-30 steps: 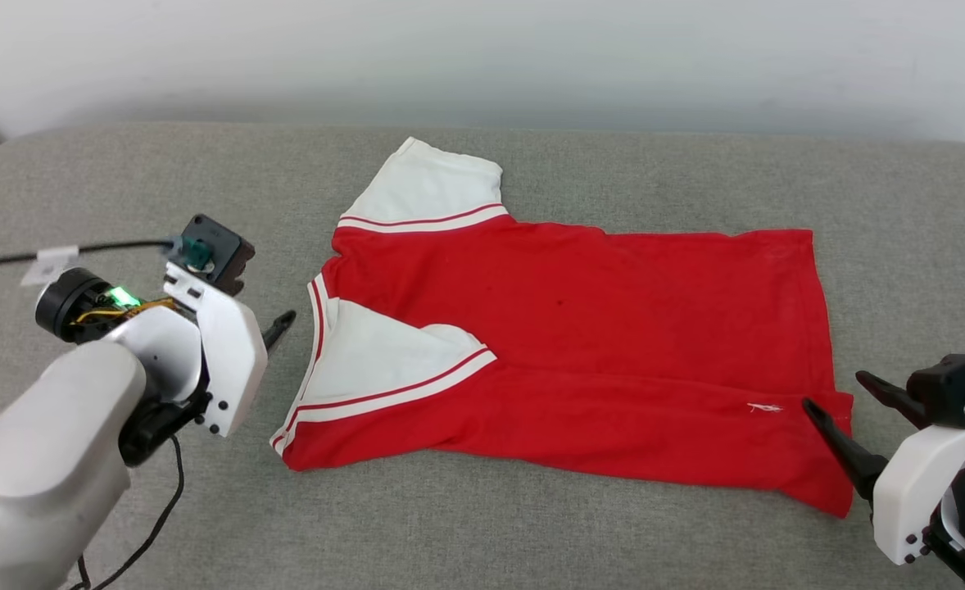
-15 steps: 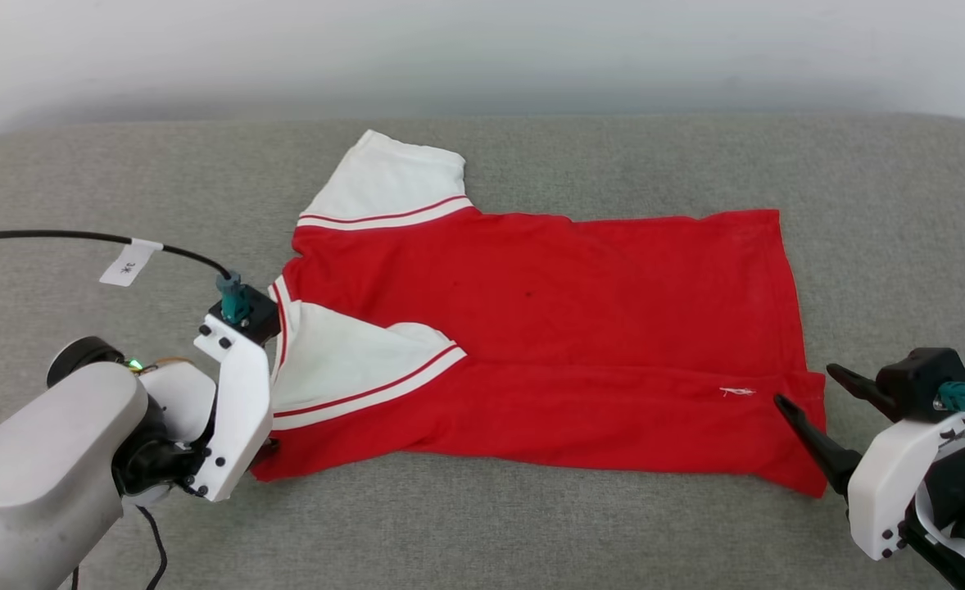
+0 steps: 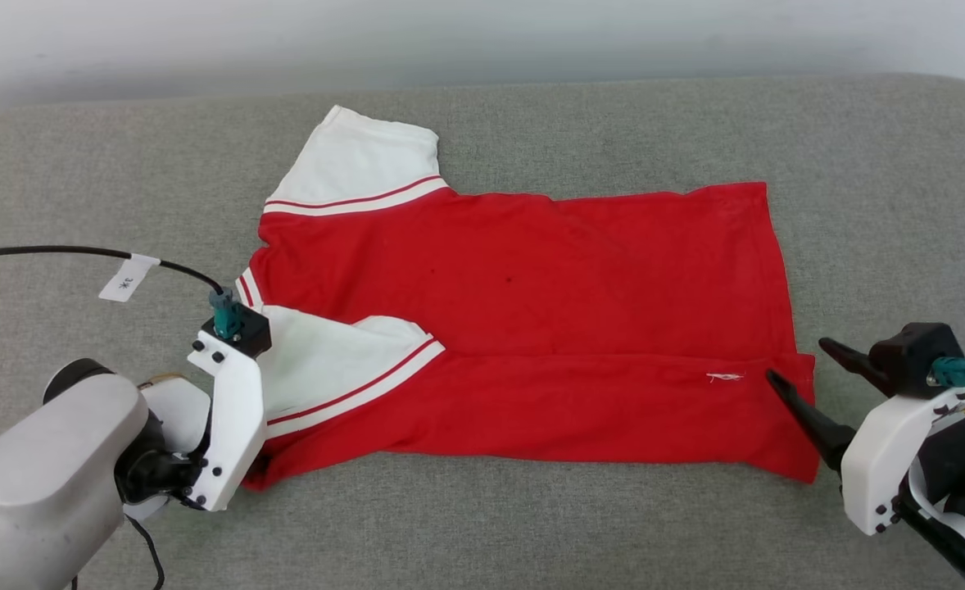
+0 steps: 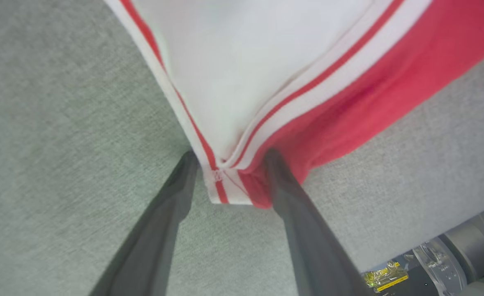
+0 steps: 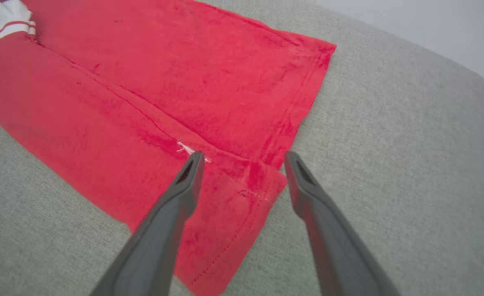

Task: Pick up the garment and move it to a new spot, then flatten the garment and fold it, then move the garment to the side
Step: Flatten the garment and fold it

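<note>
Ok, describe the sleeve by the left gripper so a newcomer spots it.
On the grey cushion lies a red T-shirt, collar end toward the left gripper. The sleeve is the white one at the near edge. Unlike the far sleeve, which sticks out, it is folded inward over the red body.

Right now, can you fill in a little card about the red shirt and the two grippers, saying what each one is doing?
garment: red T-shirt with white sleeves, lying on the grey cushion
fold: near long edge folded over, one white sleeve lying on top of the red
left gripper: open, one finger on each side of the near sleeve corner
right gripper: open, at the near hem corner
held: nothing gripped yet
</note>
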`<state>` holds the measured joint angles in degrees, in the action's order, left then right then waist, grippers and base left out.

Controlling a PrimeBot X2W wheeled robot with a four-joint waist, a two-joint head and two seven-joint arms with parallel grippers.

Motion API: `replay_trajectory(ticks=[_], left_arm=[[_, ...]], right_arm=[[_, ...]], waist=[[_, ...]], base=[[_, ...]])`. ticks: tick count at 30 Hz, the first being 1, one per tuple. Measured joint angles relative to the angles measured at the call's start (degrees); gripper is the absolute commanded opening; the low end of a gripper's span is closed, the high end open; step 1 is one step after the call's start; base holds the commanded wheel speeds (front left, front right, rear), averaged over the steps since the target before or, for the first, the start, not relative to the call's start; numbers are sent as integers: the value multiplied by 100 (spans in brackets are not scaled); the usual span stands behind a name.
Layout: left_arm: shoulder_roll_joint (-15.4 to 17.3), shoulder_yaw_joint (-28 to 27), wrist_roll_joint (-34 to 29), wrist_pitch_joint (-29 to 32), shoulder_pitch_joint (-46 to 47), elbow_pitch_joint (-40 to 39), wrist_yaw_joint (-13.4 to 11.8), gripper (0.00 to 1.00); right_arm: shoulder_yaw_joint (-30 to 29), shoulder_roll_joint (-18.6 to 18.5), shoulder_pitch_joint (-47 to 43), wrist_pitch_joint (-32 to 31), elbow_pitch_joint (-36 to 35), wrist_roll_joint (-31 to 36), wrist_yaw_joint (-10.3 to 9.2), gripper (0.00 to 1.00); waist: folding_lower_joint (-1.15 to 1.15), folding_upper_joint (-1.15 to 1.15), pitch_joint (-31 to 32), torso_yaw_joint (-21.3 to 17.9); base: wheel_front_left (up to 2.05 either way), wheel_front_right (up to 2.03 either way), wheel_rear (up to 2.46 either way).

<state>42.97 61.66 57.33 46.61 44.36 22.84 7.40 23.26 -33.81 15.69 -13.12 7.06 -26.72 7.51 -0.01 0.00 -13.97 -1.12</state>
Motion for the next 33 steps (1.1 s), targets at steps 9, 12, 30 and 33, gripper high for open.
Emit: replay_trajectory(ticks=[9, 12, 30, 33], left_arm=[[5, 420, 90, -335, 88, -101, -1, 0], [82, 498, 148, -458, 120, -182, -1, 0], [299, 877, 69, -809, 604, -645, -1, 0], [285, 904, 38, -881, 699, -683, 0, 0]], right_arm=[[125, -549, 315, -371, -224, -177, 0, 100], [265, -840, 514, -737, -408, -342, 0, 100], [1808, -1558, 1333, -3682, -404, -1920, 0, 100], [1945, -1359, 1334, -3551, -121, -2015, 0, 100]], waist=[[0, 0, 277, 86], [0, 0, 377, 128], [1, 0, 215, 414], [1, 0, 80, 458]], base=[[0, 0, 0], [0, 0, 0], [0, 0, 0], [0, 0, 0]])
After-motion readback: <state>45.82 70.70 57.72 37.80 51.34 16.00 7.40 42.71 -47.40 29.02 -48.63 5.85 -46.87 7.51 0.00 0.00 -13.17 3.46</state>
